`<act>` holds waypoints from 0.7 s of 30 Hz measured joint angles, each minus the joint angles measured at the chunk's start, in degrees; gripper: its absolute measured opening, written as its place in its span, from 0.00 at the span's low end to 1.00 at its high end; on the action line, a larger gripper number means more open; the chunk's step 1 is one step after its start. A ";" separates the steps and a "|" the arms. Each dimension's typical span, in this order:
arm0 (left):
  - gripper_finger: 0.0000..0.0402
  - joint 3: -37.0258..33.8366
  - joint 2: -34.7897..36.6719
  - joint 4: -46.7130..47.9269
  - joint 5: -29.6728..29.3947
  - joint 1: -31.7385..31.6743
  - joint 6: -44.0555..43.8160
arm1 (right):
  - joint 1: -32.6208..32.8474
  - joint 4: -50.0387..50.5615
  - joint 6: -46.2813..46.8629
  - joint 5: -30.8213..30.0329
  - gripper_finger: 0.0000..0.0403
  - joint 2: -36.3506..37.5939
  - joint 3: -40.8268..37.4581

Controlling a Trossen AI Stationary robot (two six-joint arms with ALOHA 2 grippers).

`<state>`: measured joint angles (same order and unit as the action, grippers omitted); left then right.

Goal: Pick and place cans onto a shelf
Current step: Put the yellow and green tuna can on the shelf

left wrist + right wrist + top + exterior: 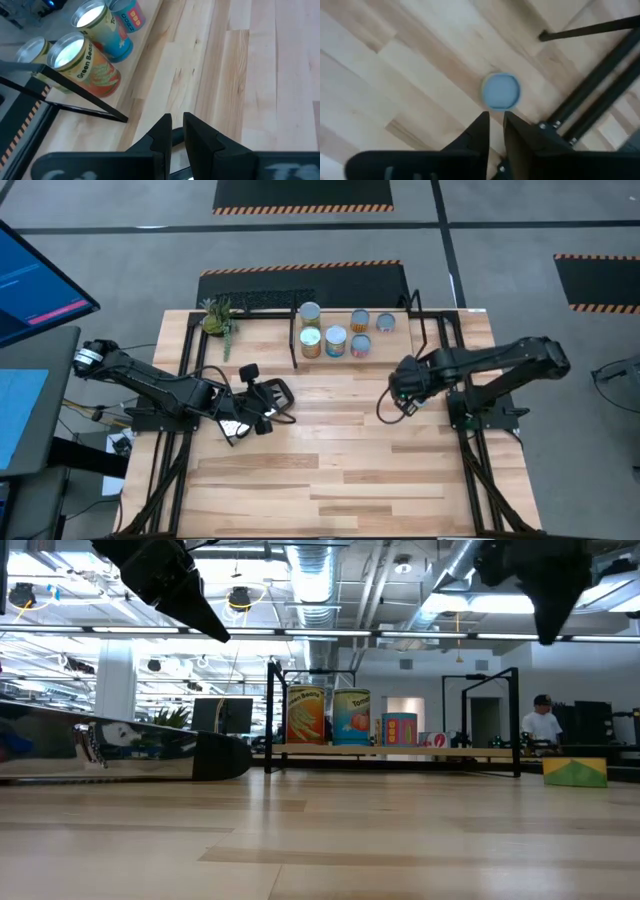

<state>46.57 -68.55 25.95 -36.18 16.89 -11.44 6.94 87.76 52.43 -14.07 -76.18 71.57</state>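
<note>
Rigid, smooth, light can below near-closed, empty right claw; sidewalls should be gripped. Left claw closed, empty.

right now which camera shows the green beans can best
The left wrist view: the green beans can fills the corner, its label readable, shiny top in view, behind a black frame bar. The low view shows its side from afar; the high view shows mostly its top. The right wrist view misses it.
</note>
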 joint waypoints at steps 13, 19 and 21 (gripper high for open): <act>0.10 0.00 0.00 0.06 0.08 0.01 -1.83 | 1.70 -10.71 2.41 1.45 0.53 -0.05 -18.22; 0.10 0.00 0.00 -0.21 0.08 -0.01 -2.09 | 1.60 -20.33 3.07 -0.39 0.55 -0.05 -23.66; 0.10 0.00 0.00 -0.21 0.06 -0.01 -2.81 | 1.54 -21.17 3.11 -0.60 0.54 -0.03 -25.21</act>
<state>46.57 -68.55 25.74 -36.12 16.88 -14.25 8.47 66.59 55.55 -14.67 -76.21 46.35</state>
